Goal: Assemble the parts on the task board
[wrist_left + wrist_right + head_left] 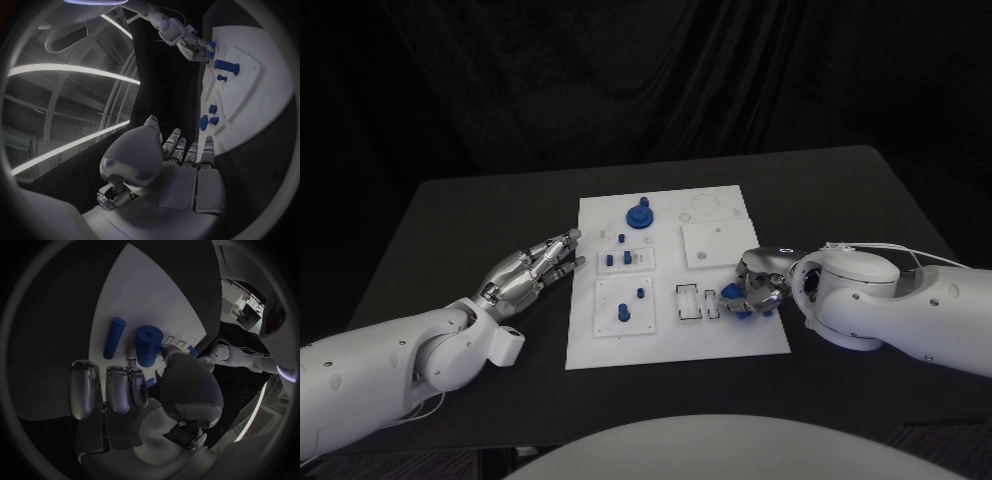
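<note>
Black table (473, 210), dark curtain behind; white board (733, 330) lies mid-table. I see the left hand (531, 272) flat just beside the board's left edge, fingers stretched out, holding nothing. Right hand (754, 285) sits over the board's right side, fingers curled round a blue part (731, 292); the wrist view shows a thick blue cylinder (148, 345) at its fingertips, a thinner rod (113, 337) beside it. A blue knob (640, 215) stands near the far edge
</note>
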Available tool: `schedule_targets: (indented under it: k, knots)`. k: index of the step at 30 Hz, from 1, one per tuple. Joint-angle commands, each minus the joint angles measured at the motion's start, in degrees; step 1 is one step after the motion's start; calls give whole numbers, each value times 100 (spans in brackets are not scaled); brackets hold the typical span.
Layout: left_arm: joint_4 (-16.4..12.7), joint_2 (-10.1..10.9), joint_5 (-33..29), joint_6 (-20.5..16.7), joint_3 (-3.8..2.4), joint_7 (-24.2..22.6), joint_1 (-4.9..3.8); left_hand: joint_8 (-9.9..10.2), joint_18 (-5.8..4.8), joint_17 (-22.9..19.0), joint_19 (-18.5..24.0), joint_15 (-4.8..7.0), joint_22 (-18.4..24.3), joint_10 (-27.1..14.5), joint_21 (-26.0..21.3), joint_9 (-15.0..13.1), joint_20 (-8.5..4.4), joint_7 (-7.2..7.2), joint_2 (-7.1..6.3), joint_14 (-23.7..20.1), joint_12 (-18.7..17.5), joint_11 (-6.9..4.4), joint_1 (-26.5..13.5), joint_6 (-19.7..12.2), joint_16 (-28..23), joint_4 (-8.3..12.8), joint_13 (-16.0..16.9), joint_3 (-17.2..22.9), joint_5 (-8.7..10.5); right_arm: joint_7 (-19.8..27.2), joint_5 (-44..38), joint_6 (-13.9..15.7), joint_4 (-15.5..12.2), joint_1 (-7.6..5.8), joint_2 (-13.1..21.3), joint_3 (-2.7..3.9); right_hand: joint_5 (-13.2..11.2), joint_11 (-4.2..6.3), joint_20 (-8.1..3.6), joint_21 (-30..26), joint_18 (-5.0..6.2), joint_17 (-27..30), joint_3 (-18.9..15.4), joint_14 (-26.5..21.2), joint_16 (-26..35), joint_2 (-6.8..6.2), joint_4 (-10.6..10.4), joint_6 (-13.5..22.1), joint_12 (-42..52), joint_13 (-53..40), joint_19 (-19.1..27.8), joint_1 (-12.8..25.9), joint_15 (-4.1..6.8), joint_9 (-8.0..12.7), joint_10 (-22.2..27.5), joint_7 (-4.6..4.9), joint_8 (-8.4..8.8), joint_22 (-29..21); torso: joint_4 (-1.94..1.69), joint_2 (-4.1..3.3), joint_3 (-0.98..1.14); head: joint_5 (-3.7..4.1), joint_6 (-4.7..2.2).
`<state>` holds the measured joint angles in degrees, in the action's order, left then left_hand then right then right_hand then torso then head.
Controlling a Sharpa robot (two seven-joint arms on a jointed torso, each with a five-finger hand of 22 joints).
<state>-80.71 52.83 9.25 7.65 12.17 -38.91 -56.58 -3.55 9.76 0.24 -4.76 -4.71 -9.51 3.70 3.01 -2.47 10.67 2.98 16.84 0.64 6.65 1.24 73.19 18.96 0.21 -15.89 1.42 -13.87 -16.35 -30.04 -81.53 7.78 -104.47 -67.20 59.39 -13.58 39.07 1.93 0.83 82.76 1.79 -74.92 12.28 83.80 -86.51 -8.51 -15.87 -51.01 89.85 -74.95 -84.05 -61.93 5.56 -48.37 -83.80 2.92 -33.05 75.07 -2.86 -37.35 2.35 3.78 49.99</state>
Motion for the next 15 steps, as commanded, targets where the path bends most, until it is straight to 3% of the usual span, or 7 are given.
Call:
schedule_targets:
  k: [1, 6, 8, 15]
  knots:
    - [-18, 3, -34, 60, -5, -124, 7, -28, 27, 8, 12, -33, -7, 12, 40, -6, 39, 5, -21, 12, 41, 21, 61, 38, 24, -4, 8, 47, -32, 314, 855, 639, -71, 50, 59, -62, 104, 29, -11, -31, 21, -535, 497, 449, 13, 266, 449, 88, 15, -1505, -281, -332, 11, 964, -620, -114, -64, 1228, 0, 0, 0, -28, 1]
    - [-40, 10, -34, 45, -6, -145, 11, -30, 28, 9, 14, -33, -1, 14, 39, -7, 41, 7, -22, 13, 43, 23, 64, 43, 25, -3, 9, 50, -35, 619, 1310, 1337, -208, -97, 124, -60, 218, 48, -23, -20, 19, -532, 567, 449, 12, 258, 503, 69, 15, -1505, -287, -371, 26, 904, -620, -138, -141, 1232, 0, 0, 0, -45, 1]
    - [-42, 8, -34, 42, -6, -143, 12, -30, 28, 9, 14, -33, -1, 14, 39, -7, 41, 7, -22, 13, 43, 23, 64, 43, 25, -3, 9, 50, -35, 714, 1658, 1570, -291, -228, 155, -60, 323, 61, -34, -13, 17, -519, 626, 447, 16, 263, 532, 71, 15, -1505, -289, -388, 38, 860, -620, -151, -193, 1235, 0, 0, 0, -60, 1]
    - [-34, -21, -34, 47, -6, -144, 14, -33, 29, 9, 14, -34, 1, 17, 39, -8, 43, 10, -21, 15, 48, 29, 69, 50, 26, -3, 9, 56, -42, 687, 2362, 1609, -377, -423, 120, -60, 353, 59, -39, -106, 41, -477, 666, 438, 32, 293, 505, 110, 15, -1505, -249, -340, 40, 826, -620, -142, -228, 1202, 0, 0, 0, -74, 1]
